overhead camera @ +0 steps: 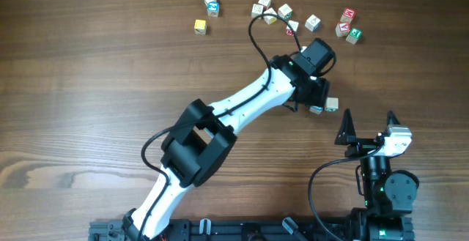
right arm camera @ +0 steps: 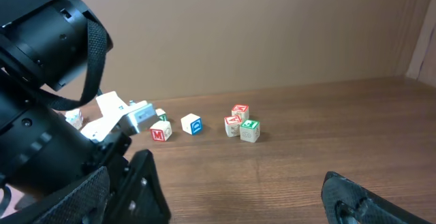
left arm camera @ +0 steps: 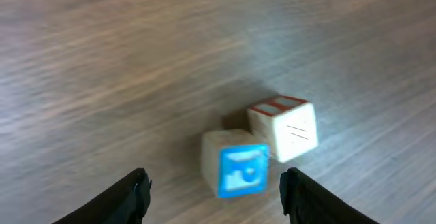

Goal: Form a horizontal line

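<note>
Horizontal line (left arm camera: 266, 149) at this moment is only two wooden letter cubes on the table (overhead camera: 88, 65), sitting right of centre under the tip of the left arm. In the left wrist view the blue-faced cube (left arm camera: 235, 173) lies between the spread fingers (left arm camera: 133, 193) of the left gripper (left arm camera: 214, 181). Neither finger touches it, so that hand is let go and carries nothing. The cream cube (left arm camera: 285, 130), with a red-framed top, sits just beyond the blue one and to its right. They meet at an edge but seem slightly turned against each other, though blur hides whether the faces are flush. From overhead the cream cube (overhead camera: 332, 104) pokes out to the right of the gripper, and its neighbour is mostly hidden beneath it. The pair's long axis runs roughly left to right across the table, tilted a little. The right gripper (overhead camera: 368, 120) waits nearby on the near side, jaws wide and empty. Loose cubes (overhead camera: 286, 14) are scattered well apart on the far side, some with yellow, red or green faces. I judge the row barely begun. The next cube must come from that far scatter to one end of the row, and the left arm looks better placed to fetch it.
</note>
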{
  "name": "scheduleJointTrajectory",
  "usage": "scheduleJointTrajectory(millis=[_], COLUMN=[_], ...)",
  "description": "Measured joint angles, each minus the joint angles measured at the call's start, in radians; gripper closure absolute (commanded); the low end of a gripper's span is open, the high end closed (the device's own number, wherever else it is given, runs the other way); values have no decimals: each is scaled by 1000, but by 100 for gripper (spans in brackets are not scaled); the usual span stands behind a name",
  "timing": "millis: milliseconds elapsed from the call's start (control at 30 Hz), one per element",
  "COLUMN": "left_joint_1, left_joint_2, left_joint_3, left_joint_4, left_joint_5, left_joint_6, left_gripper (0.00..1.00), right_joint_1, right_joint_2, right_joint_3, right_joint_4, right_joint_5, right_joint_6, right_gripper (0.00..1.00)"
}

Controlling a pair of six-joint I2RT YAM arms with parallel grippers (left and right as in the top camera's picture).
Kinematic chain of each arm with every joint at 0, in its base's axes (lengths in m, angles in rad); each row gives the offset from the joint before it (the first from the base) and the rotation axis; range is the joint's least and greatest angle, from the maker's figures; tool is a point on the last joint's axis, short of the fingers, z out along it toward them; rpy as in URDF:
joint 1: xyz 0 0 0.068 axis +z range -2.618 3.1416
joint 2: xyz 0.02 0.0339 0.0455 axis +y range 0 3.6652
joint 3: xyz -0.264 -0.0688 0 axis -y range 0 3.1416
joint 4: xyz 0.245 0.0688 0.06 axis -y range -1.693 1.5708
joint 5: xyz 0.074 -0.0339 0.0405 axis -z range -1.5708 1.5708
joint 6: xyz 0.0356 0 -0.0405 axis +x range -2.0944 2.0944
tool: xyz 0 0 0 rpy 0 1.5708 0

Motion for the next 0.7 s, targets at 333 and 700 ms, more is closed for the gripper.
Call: scheduleJointTrajectory(millis=[333,700], left_joint_1=[186,360], left_joint_2=[-155,-455], left_joint_3=[0,0], left_joint_4=[-106,-302], left_joint_5=[-72,-151], left_joint_6=[68,129], left_gripper=[39,42], right_joint_1=[0,0], right_joint_2=[0,0], right_joint_3=[0,0], right_joint_4=[0,0], right_joint_5=[0,0], right_joint_6=[0,0], right_gripper=[0,0])
